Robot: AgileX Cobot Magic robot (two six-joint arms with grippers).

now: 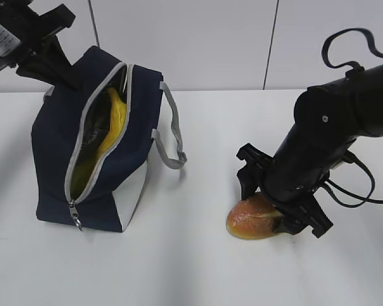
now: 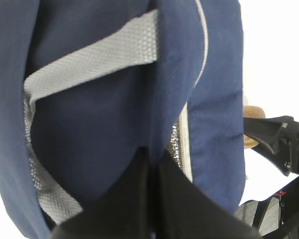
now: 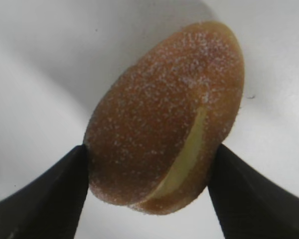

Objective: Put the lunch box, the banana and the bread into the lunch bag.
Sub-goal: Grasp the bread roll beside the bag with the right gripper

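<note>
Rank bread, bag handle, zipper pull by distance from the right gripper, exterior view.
From the right gripper:
1. bread, between its fingers, on the table.
2. grey handle, on the lunch bag's near side, to the left.
3. zipper pull, bag's lower left corner.

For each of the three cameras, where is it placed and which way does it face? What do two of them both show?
Exterior view: in front, looking down at a slant on the white table, lunch bag and both arms.
Left wrist view: on the left arm, pressed close to the lunch bag's navy fabric; its shut left gripper pinches the fabric.
Right wrist view: on the right arm, looking down at the bread between the right gripper jaws.
Shared: the bread shows in the exterior and right wrist views.
</note>
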